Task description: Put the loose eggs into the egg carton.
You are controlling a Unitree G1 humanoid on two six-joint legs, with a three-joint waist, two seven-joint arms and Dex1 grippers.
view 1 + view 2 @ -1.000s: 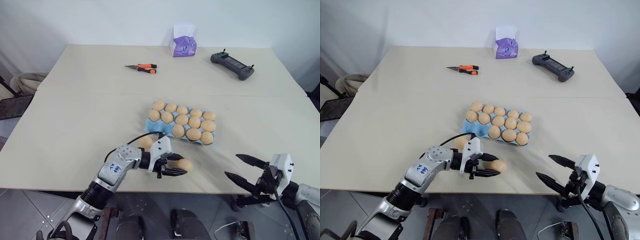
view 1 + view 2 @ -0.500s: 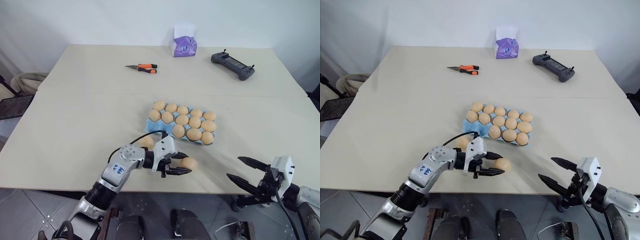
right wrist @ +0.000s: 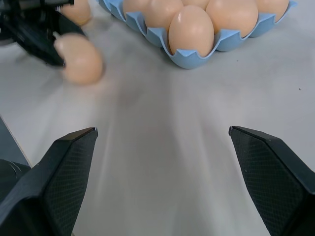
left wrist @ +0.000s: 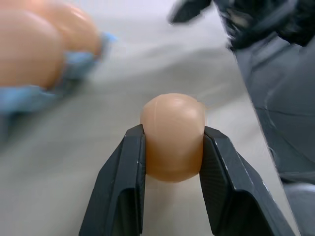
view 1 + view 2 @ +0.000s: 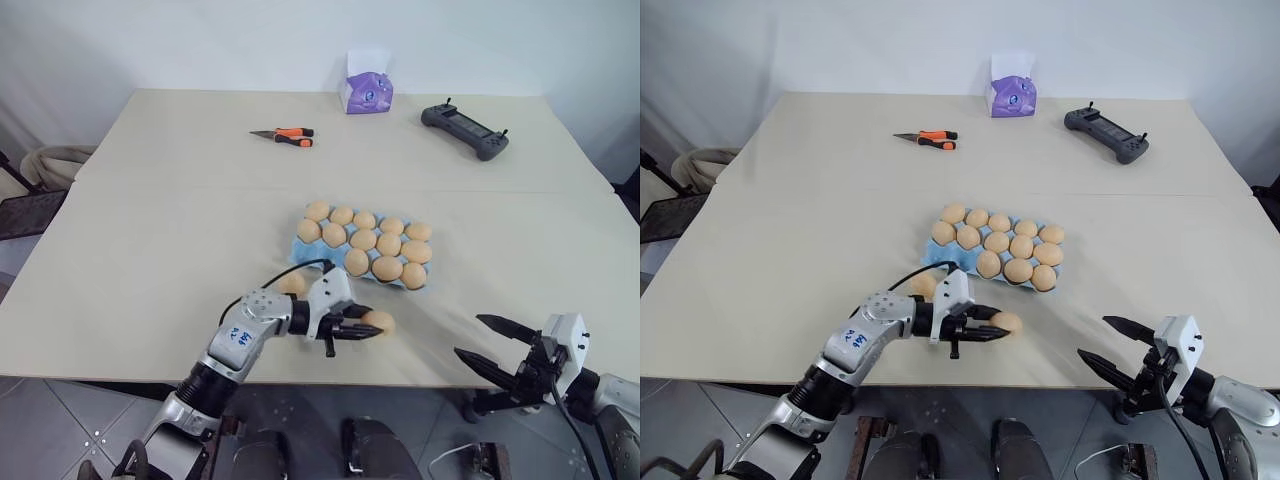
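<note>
On beige table (image 5: 150,230) – white wall behind | left hand (image 5: 362,327) grips egg (image 5: 378,322) | right hand (image 5: 495,344) wide

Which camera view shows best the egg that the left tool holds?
The left wrist view: the egg sits large between the left tool's two fingers. The eye views show it small beyond the fingers; the right wrist view shows it blurred.

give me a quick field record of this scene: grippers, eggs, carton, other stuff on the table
left gripper: shut on an egg, near the table's front edge
right gripper: open, holds nothing, off the table's front right
second loose egg: on the table by the carton's near left corner
egg carton: light blue, mid-table, nearly all cups filled
far side of table: pliers, tissue box, controller
</note>
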